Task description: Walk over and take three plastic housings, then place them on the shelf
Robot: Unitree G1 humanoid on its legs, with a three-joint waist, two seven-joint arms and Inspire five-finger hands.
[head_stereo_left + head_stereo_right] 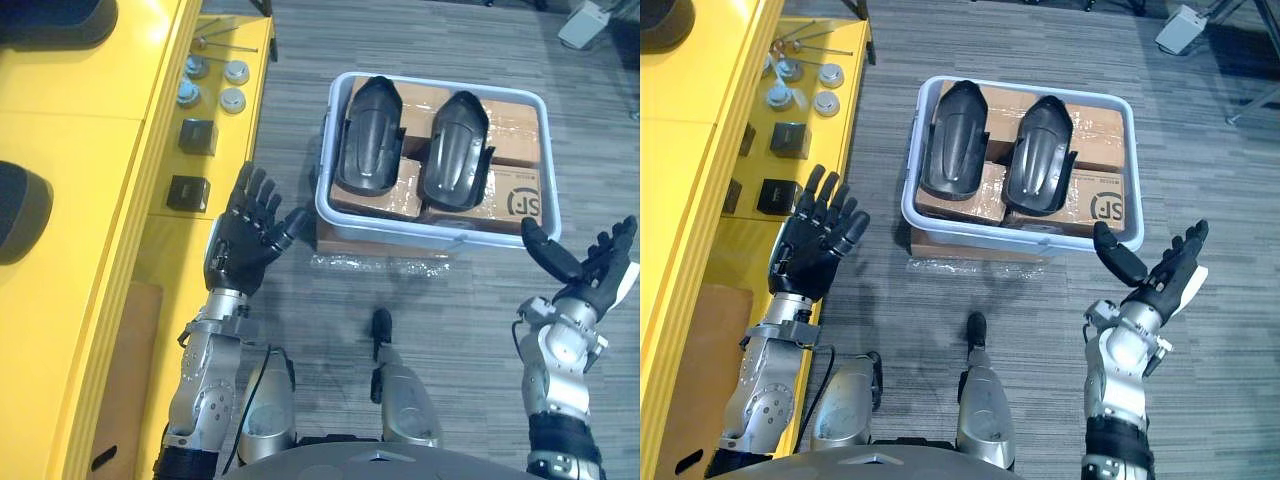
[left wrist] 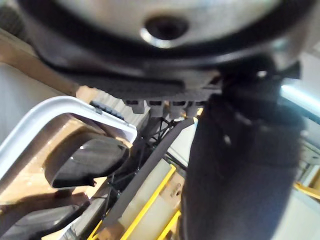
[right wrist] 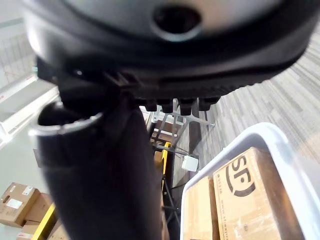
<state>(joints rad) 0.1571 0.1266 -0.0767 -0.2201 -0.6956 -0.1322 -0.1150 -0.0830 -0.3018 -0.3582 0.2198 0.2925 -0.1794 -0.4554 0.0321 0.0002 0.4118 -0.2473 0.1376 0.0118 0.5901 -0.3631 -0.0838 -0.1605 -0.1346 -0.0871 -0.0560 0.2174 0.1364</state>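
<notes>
Robot faces white bin (image 1: pixel 322 180), left hand (image 1: pixel 250 235) and right hand (image 1: pixel 590 262) held up either side, fingers spread, empty, seemingly poised to grasp. Plastic housings (image 1: pixel 368 135) lie on cardboard boxes (image 1: pixel 515 130) inside. Yellow shelf (image 1: pixel 100 160) alongside.

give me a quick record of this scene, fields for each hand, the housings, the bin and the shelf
left hand: open, raised, left of the bin, holding nothing
right hand: open, raised, by the bin's near right corner, holding nothing
plastic housings: two black ones, side by side on cardboard boxes in the bin
bin: pale, in front of the robot, between the hands
shelf: yellow, on the robot's left, carrying small black boxes and round metal parts
progress: no housing picked up yet
</notes>
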